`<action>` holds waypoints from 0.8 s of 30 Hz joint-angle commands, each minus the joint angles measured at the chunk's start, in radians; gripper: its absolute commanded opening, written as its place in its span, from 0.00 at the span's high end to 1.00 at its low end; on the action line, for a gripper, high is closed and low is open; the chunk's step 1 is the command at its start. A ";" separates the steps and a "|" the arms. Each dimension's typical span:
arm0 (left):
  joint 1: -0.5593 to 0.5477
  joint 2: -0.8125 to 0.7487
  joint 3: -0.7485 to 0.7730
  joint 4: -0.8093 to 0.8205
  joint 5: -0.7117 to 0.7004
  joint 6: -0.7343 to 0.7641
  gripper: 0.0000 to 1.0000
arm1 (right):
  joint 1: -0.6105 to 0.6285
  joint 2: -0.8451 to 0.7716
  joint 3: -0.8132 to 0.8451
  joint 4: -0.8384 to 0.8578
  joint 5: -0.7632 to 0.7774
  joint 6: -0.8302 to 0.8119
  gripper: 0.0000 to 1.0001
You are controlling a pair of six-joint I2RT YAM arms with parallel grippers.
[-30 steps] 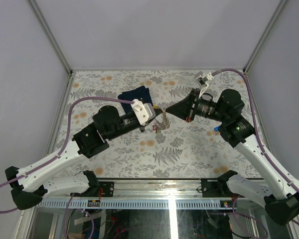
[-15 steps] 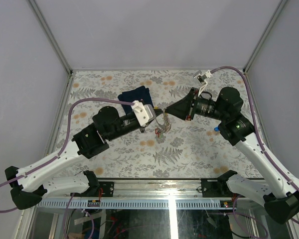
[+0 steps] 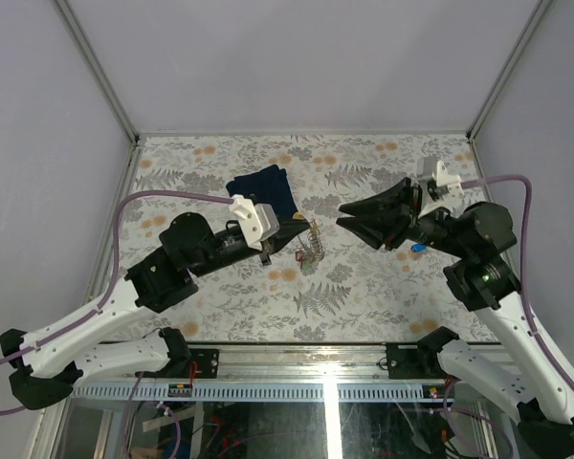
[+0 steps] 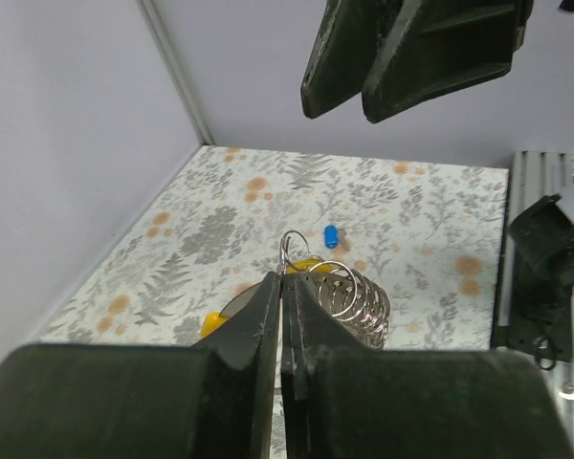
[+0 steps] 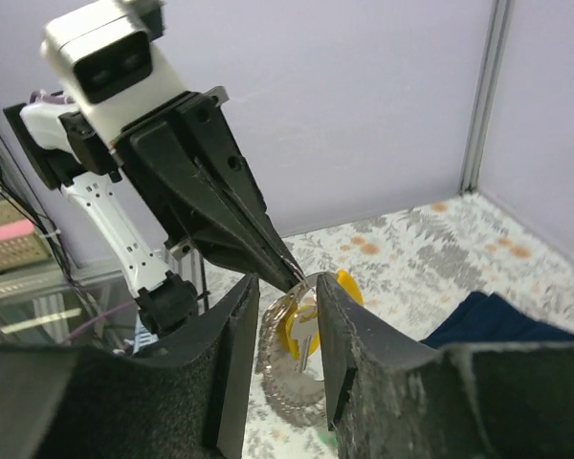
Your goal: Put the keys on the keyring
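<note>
**Right gripper lets go and backs off the keyring**

A second ago the right gripper (image 3: 342, 214) was closed with its tips right at the keyring (image 3: 313, 239). Now it has drawn back toward its own side, with its jaws parted partway and nothing between them. The keyring stays over the middle of the tabletop (image 3: 364, 287), apparently lifted clear of it. The left gripper (image 3: 300, 233) pinches it at the top, jaws pressed fully together on the wire. That arm has shifted its pose a little but kept its hold.

A yellow-tagged key (image 5: 302, 323) sits against the ring's coils. The release suggests that the right arm is not finished at the ring and is opening its jaws to return to it. The blue-tagged key (image 3: 417, 248) lies on the tabletop close to the right arm and well apart from the ring.

Several things are hard to read:
- The wire loops overlap in both wrist views, so I cannot tell whether the yellow-tagged key is truly threaded on or only resting among them.
- A red speck (image 3: 299, 253) just beside the ring may be another tag, but it is too small to say.
- In the right wrist view the ring shows through the gap between that gripper's fingers, though the top view puts it beyond their tips.
- The navy cloth (image 3: 263, 184) lies behind the left gripper, partly covered by it.
</note>
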 commanded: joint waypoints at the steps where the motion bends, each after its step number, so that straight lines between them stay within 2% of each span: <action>1: -0.006 -0.047 -0.021 0.157 0.093 -0.133 1.00 | 0.004 -0.037 -0.060 0.206 -0.097 -0.107 0.63; 5: -0.005 -0.071 -0.067 0.238 0.167 -0.237 1.00 | 0.004 -0.030 -0.073 0.346 -0.215 -0.091 0.62; 11: -0.005 -0.082 -0.111 0.311 0.204 -0.301 1.00 | 0.004 0.032 0.002 0.294 -0.367 -0.056 0.62; 18: -0.005 -0.053 -0.095 0.311 0.234 -0.290 1.00 | 0.010 0.057 0.000 0.209 -0.374 -0.063 0.63; 24: -0.004 -0.042 -0.093 0.322 0.256 -0.289 1.00 | 0.020 0.064 -0.020 0.211 -0.354 -0.067 0.63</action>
